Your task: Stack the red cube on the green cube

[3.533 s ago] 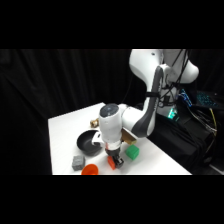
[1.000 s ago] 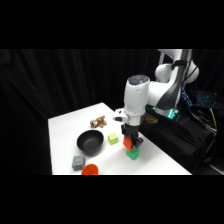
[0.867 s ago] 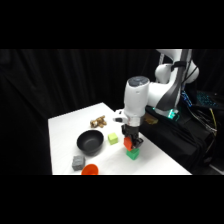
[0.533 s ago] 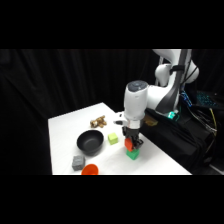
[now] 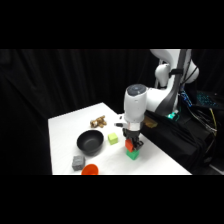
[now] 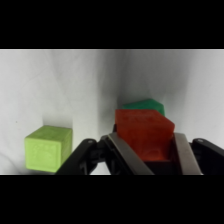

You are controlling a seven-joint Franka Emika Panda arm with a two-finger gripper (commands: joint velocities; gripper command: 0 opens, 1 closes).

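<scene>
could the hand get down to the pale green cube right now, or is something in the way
Probably not yet. The hand is shut on the red cube, held over the green cube. The pale green cube itself stands alone on bare table with nothing over it, so once the hand is free the way looks open.

A black bowl (image 5: 90, 142) sits on the white table (image 5: 65, 125), roughly midway between its left and right edges. Behind it, toward the far corner, lies a small brownish object (image 5: 98, 121) too blurred to identify. Just right of the bowl stands a yellow-green cube (image 5: 113, 138), upright on the bare tabletop in the wrist view (image 6: 48, 148). Near the front edge a grey block (image 5: 78, 162) lies just beside an orange-red disc (image 5: 90, 170).
</scene>
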